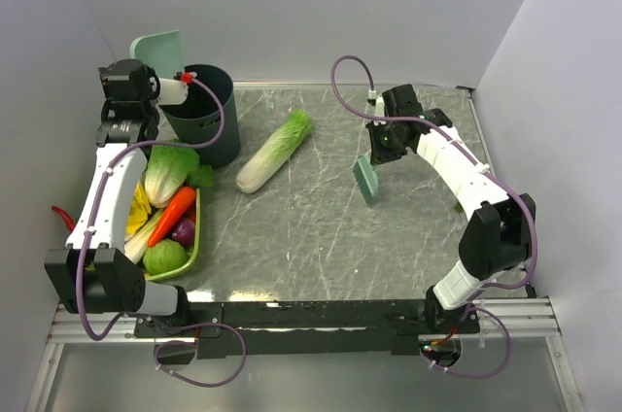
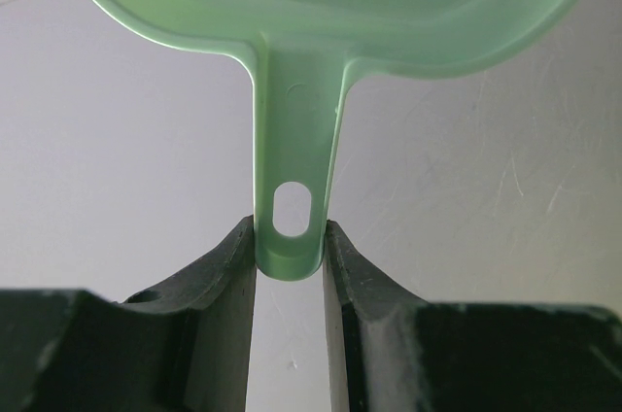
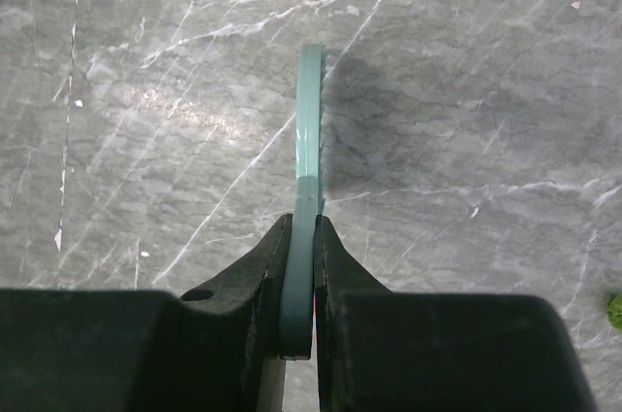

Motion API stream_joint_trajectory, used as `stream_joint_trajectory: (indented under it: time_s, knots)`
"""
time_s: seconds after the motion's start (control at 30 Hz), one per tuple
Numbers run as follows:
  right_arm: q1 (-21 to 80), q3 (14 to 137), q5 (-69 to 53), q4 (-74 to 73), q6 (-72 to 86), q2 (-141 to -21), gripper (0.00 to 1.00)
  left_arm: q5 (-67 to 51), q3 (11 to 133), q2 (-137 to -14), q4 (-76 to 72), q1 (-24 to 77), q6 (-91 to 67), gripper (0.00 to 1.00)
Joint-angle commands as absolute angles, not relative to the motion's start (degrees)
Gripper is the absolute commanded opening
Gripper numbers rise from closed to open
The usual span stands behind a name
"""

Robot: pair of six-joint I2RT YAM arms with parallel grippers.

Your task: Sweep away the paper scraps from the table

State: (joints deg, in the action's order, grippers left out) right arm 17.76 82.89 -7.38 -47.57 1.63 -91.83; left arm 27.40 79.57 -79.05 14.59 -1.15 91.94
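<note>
My left gripper is shut on the end of the handle of a pale teal dustpan. It holds the pan up at the far left, beside the dark bin. My right gripper is shut on the thin handle of a teal hand brush, which hangs over the grey marble table. One small green paper scrap lies at the right edge of the right wrist view. In the top view a tiny green bit shows beside the right arm.
A long pale-green cabbage lies on the table between bin and brush. A lime-green tray holding lettuce, a carrot and other vegetables stands at the left edge. Walls close in on the far side and on the left and right.
</note>
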Motion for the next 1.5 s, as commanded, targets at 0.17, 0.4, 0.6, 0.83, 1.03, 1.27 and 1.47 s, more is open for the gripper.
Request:
stream_joint_trajectory:
  time_s: [0.17, 0.4, 0.6, 0.83, 1.03, 1.27, 1.47]
  knots:
    - [18.0, 83.5, -6.2, -45.8, 1.0, -88.4, 0.00, 28.3, 95.1, -82.4, 16.1, 1.9, 76.3, 0.01]
    - [15.0, 87.4, -5.5, -46.3, 1.2, -86.8, 0.00, 27.1, 104.2, -86.6, 33.0, 14.4, 58.0, 0.01]
    - [8.8, 87.0, -1.9, -47.4, -2.8, -82.8, 0.00, 21.5, 98.0, -87.1, 43.1, 29.8, 43.6, 0.01]
    - [-0.6, 83.8, 5.9, -50.3, -8.1, -75.9, 0.00, 6.3, 91.3, -91.8, 50.7, 39.0, 31.0, 0.01]
    - [-7.5, 75.5, 15.6, -47.6, -15.9, -70.5, 0.00, 0.5, 83.2, -98.0, 49.8, 41.5, 29.2, 0.01]
    - [-15.0, 68.1, 19.7, -43.9, -23.7, -71.6, 0.00, -0.2, 79.4, -101.7, 47.8, 43.1, 32.5, 0.01]
    - [-16.3, 66.2, 15.4, -41.2, -26.6, -76.1, 0.00, -0.2, 79.2, -102.9, 50.2, 43.1, 34.7, 0.01]
